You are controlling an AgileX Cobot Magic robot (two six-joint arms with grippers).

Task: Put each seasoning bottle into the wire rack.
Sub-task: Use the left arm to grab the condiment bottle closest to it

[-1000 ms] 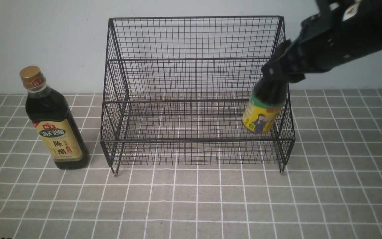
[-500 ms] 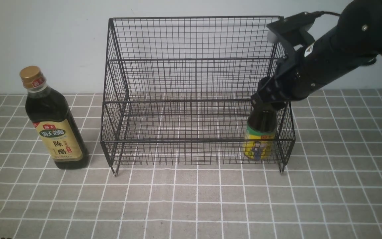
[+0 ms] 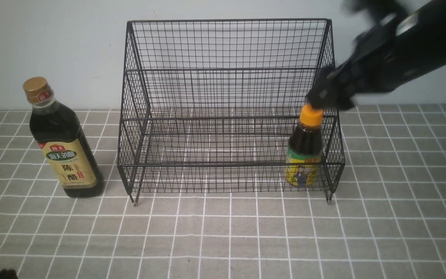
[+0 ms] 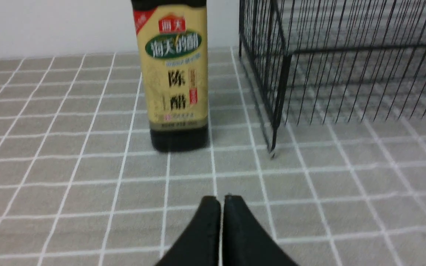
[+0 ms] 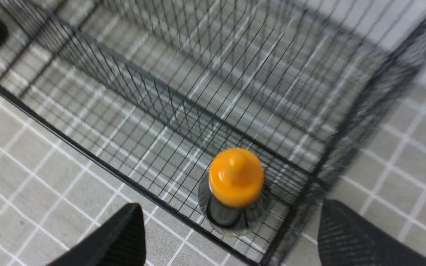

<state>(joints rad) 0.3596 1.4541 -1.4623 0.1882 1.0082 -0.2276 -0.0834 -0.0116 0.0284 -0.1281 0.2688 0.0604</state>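
Released since the previous frame, short bottle (image 3: 303, 155) stands upright in wire rack (image 3: 227, 69), lowest tier, right end, label behind mesh. Right gripper (image 3: 328, 97), blurred, has lifted just above it, jaws wide apart, empty. Tall bottle (image 3: 62, 139) on worktop (image 3: 223, 232), left of rack. Left gripper (image 4: 221, 207) closed, empty.

1. We see a plain, pale grey-white wall (image 3: 52, 38) running across the back.
2. We see it meet a tiled surface (image 3: 223, 240) along a straight, level line.
3. We note grey-brown square tiles parted by thin white lines.
4. We find the light soft and even, with faint shadows on the tiles.
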